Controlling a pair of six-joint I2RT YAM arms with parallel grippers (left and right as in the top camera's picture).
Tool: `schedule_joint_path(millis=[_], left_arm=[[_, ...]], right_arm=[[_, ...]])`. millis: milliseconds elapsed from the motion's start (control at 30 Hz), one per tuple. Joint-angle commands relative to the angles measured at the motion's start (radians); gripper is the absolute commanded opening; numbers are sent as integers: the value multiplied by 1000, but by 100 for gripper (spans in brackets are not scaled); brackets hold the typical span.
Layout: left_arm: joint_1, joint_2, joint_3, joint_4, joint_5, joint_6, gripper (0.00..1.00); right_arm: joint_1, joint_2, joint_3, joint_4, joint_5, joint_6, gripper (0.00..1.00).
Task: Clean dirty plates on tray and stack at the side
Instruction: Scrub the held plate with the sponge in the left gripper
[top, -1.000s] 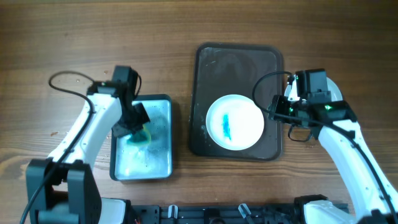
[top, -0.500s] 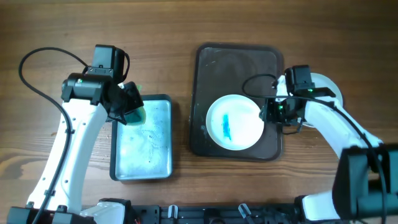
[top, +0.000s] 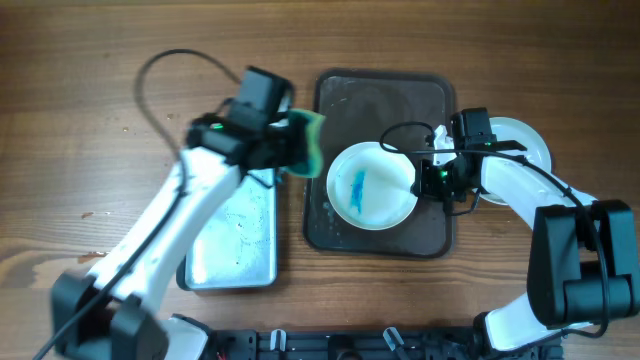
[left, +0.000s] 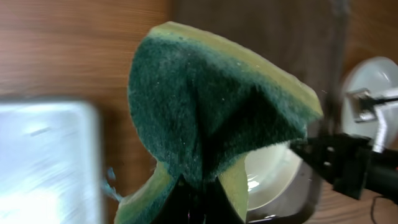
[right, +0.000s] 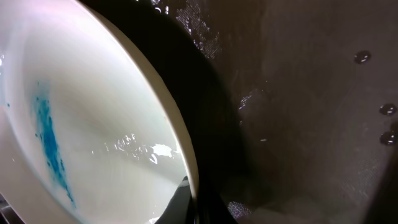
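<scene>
A white plate (top: 371, 186) smeared with blue (top: 360, 186) lies on the dark tray (top: 380, 98). My right gripper (top: 428, 178) is shut on the plate's right rim (right: 180, 134), one finger inside the plate and one outside. In my left gripper (top: 283, 150), which is shut, a green and yellow sponge (top: 307, 140) is held folded above the tray's left edge; it fills the left wrist view as a dark green sponge (left: 211, 106). A clean white plate (top: 520, 140) sits on the table right of the tray.
A metal basin (top: 232, 240) with bluish water stands left of the tray. Water drops (right: 373, 87) dot the tray floor. Black cables loop over both arms above the wooden table (top: 80, 70).
The left arm lifted the sponge out of the basin and carried it right to the tray's edge. The right gripper closed on the plate's rim.
</scene>
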Motion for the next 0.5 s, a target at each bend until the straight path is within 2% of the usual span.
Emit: schedule_joint_path(millis=[0, 267, 400, 467], left_arm=[[-114, 126, 10, 104, 80, -51, 4], [-267, 378, 10, 313, 72, -108, 4], [-278, 459, 10, 315, 59, -127, 4], [-276, 475, 10, 267, -52, -127, 4]], right_arm=[[-2, 28, -18, -1, 26, 16, 4], [-1, 28, -18, -8, 26, 16, 4], [-1, 28, -18, -16, 26, 16, 4], [-1, 28, -18, -18, 26, 16, 4]])
